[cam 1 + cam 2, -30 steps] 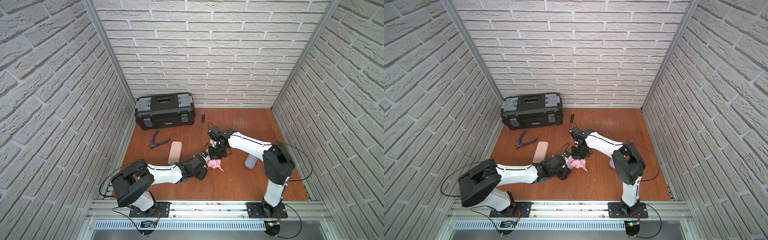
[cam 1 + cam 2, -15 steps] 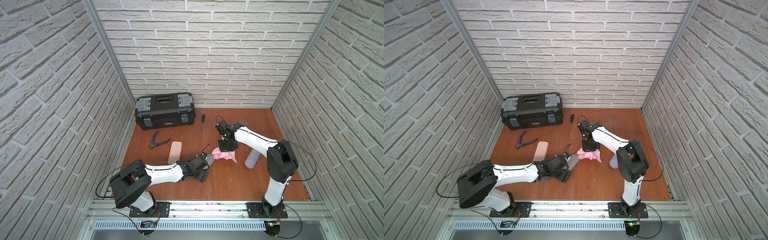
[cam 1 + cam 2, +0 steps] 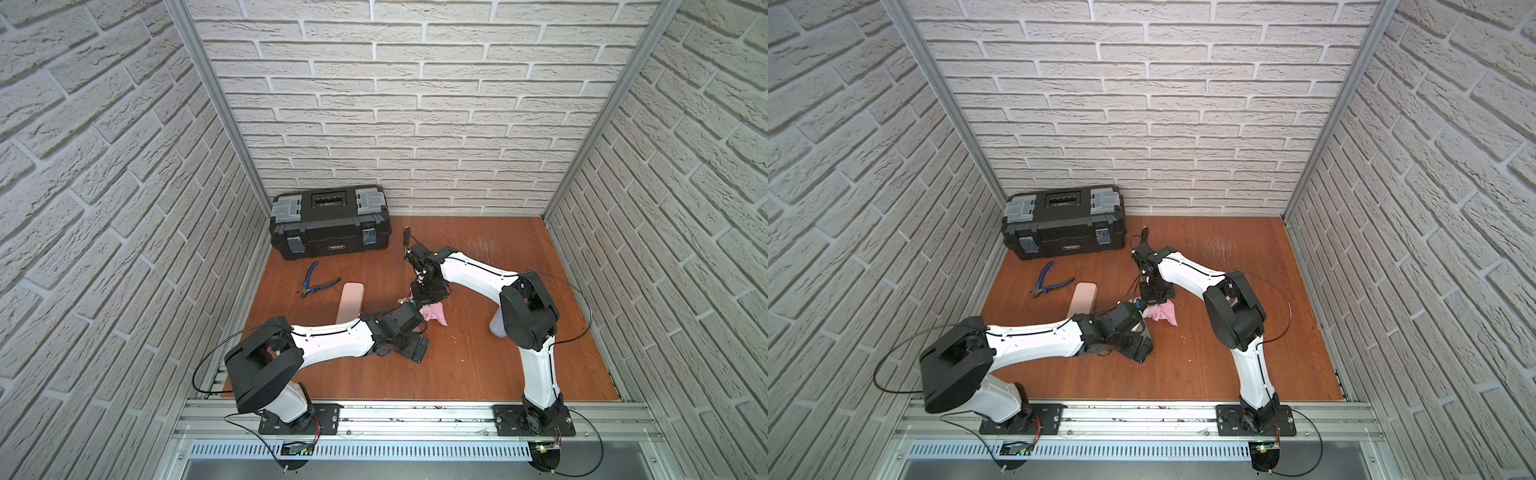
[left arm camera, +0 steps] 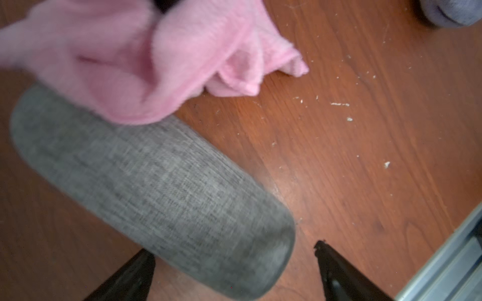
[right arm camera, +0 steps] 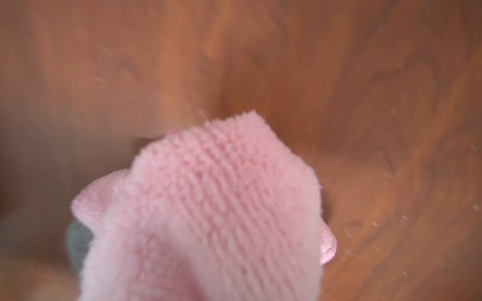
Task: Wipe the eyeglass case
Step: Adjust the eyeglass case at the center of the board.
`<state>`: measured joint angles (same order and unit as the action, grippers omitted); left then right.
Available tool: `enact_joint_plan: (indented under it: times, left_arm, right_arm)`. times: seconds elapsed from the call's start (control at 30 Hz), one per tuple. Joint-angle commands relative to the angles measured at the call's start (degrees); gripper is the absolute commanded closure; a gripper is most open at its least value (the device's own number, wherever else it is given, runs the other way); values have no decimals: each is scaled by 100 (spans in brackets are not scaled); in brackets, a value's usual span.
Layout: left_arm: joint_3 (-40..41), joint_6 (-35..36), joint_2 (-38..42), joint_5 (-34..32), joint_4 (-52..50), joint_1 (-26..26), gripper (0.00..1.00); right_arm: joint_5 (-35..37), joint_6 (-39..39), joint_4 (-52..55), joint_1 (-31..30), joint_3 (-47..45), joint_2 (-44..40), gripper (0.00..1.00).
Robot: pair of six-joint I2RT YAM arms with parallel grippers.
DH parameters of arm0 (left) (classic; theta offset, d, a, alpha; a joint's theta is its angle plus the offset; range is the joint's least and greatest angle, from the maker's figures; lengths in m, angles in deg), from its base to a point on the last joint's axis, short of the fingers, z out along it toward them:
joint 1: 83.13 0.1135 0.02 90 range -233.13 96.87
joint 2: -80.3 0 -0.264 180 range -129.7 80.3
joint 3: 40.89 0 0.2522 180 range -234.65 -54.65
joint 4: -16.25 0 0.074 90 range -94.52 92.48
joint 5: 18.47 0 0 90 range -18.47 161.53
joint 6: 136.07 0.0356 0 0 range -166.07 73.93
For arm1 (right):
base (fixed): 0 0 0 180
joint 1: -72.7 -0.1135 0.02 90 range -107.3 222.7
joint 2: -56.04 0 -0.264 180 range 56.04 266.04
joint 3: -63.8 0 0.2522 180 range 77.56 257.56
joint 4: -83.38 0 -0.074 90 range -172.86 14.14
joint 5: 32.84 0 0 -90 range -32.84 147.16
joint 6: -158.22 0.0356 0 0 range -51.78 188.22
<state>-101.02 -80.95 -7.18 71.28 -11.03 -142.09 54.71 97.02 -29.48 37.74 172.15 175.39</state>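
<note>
Eyeglass case [image 4: 146,187] lies loose near the middle of the surface [image 4: 339,156], its end between the parted jaws of the left claw [image 4: 229,254]. With the right claw [image 3: 428,297] clamped on the pink cloth [image 4: 156,52] draped over it, a wiping stroke could shove the unheld case away.

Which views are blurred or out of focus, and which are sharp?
Right wrist view: the worst, pink cloth soft and close, table behind smeared. Left wrist view: grey eyeglass case slightly motion-blurred, the table sharper. Both top views: sharp, evenly lit.
</note>
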Motion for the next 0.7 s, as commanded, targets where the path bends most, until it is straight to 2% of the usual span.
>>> enact_joint_plan:
  times: [0.0, 0.23, 0.43, 0.53, 0.6, 0.67]
  left_arm:
    - [-164, -173, 141, 129, -1, -24, 2]
    - [-18, 113, 1251, -421, -469, 30, 2]
    - [-284, 534, 1631, -1937, -1410, 378, 2]
    - [-179, 291, 1839, -1710, -1240, 870, 2]
    - [75, 430, 1966, -562, -537, 1218, 2]
    - [147, 574, 1928, -150, -257, 1334, 2]
  right_arm:
    - [-213, -104, 163, -27, 271, 12, 98]
    - [-464, -324, 176, 98, 482, -124, 98]
    - [-497, -331, 163, 368, 435, -566, 98]
    - [-278, -408, 430, 449, 373, -865, 98]
    - [-180, -330, 461, 498, -76, -1204, 98]
    - [-3, -263, 471, 525, -662, -1606, 98]
